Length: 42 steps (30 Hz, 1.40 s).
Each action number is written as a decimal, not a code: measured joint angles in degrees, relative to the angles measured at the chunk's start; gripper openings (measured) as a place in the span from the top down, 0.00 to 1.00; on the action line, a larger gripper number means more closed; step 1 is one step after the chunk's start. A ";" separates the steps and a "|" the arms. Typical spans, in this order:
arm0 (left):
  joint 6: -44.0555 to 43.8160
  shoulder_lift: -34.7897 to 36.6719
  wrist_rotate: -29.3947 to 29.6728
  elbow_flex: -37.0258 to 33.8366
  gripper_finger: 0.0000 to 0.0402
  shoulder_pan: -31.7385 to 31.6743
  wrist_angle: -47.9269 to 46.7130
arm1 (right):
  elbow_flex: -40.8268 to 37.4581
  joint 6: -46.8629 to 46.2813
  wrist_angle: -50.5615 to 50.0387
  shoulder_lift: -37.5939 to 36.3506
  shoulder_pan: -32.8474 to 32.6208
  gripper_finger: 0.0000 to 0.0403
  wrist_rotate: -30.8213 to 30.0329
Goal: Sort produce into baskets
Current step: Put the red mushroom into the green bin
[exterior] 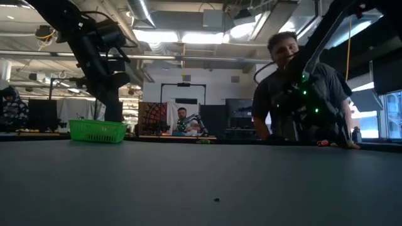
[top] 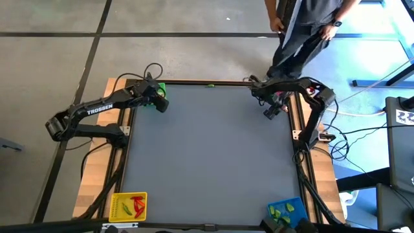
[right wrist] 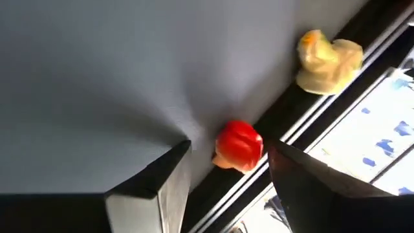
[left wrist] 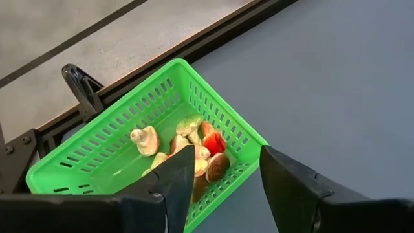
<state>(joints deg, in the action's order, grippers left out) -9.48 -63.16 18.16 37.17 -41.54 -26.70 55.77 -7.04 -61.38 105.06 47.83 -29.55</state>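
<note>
- Dark fingers of the right gripper stand wide apart and empty, straddling a small red toy pepper piece that lies against the black edge rail of the grey table.
- Just beyond the red piece along that same rail sits a pale yellow toy vegetable piece, well clear of the fingers.
- Seen from above, the right gripper hovers at the table's far right corner, beside a person standing just off that edge.
- Left gripper, fingers also wide and holding nothing, hangs over the bright green rectangular mesh basket at the table's far left corner; that basket holds a cluster of pale, brownish and red toy pieces.
- Yellow mesh basket with red pieces sits at the table's near left corner; blue mesh basket with green pieces sits at the near right corner.
- Judged step: the right arm is lining up a pick of the red piece, while the left arm looks done with a drop.
- Next move likely calls for lowering and closing squarely on the red piece; the rail beside it leaves little room for the outer finger, so a slip is a risk.
</note>
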 joint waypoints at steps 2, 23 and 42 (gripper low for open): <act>0.64 0.00 0.01 0.00 0.58 0.00 0.28 | 0.36 0.44 -0.26 1.85 0.38 0.50 -1.29; 0.84 0.00 0.03 0.00 0.58 0.00 0.31 | 1.46 5.79 -1.26 3.47 0.62 0.99 -2.36; 4.38 3.31 0.03 0.00 0.58 1.30 0.75 | 1.46 5.82 1.06 -17.29 -1.45 0.99 9.63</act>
<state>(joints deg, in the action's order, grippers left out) -5.10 -59.85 18.20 37.17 -40.24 -25.96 57.23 -1.21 -60.32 87.76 46.37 -19.91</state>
